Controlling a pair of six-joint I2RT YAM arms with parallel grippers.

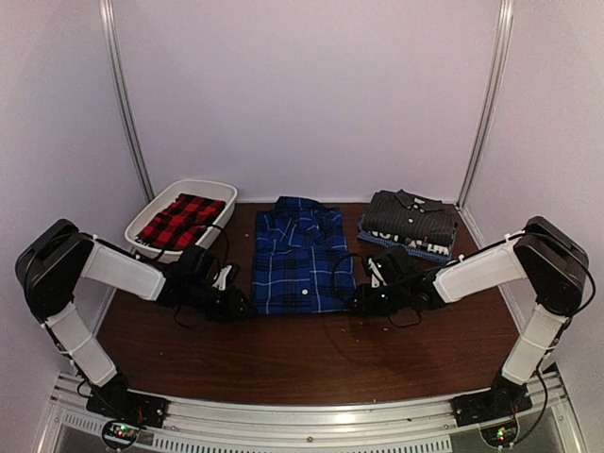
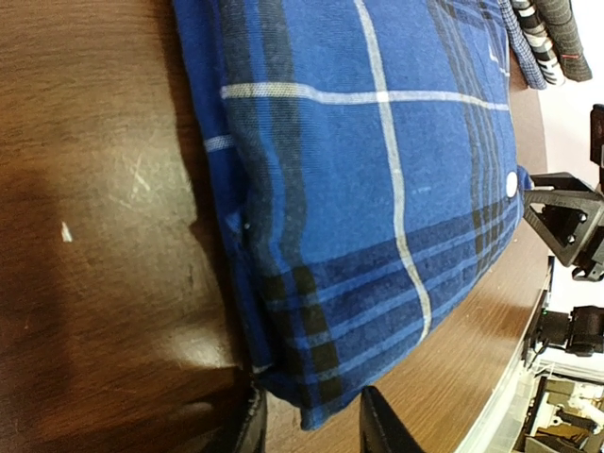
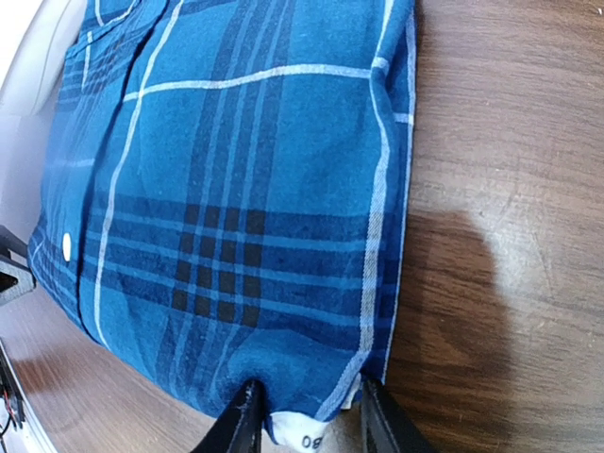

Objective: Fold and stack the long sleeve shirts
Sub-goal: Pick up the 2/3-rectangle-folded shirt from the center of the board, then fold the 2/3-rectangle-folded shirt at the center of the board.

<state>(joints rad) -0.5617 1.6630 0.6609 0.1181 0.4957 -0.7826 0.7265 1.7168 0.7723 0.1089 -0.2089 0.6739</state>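
Pale lilac walls [image 1: 302, 94] enclose a dark brown wooden table [image 1: 311, 359], on which three folded shirts are laid out in a row along the far side.

At the far left, a white tub [image 1: 203, 186] is seen, and the red-and-black plaid shirt [image 1: 181, 220] is lying inside it. At the far right, the charcoal striped shirt [image 1: 411, 219] is folded with its collar toward the far wall. It is stacked on a blue-and-white garment [image 1: 415, 251], of which only the near edge is shown.

Between them, at the middle of the table, the blue-and-black plaid shirt [image 1: 302, 255] is laid flat in a folded rectangle, collar at the far end. A white button [image 2: 511, 184] is visible near its near hem.

Both arms are stretched low over the table toward this shirt. The left gripper [image 1: 241, 304] is placed at the shirt's near left corner. In the left wrist view its jaws are set narrow, with the folded corner filling the gap between them, and are still closing on the cloth. The right gripper [image 1: 360, 300] is placed at the near right corner. In the right wrist view its jaws are likewise still closing on the folded corner, and a small white label [image 3: 297, 434] is exposed between the fingers. The shirt's near edge is resting on the table between the two grippers.
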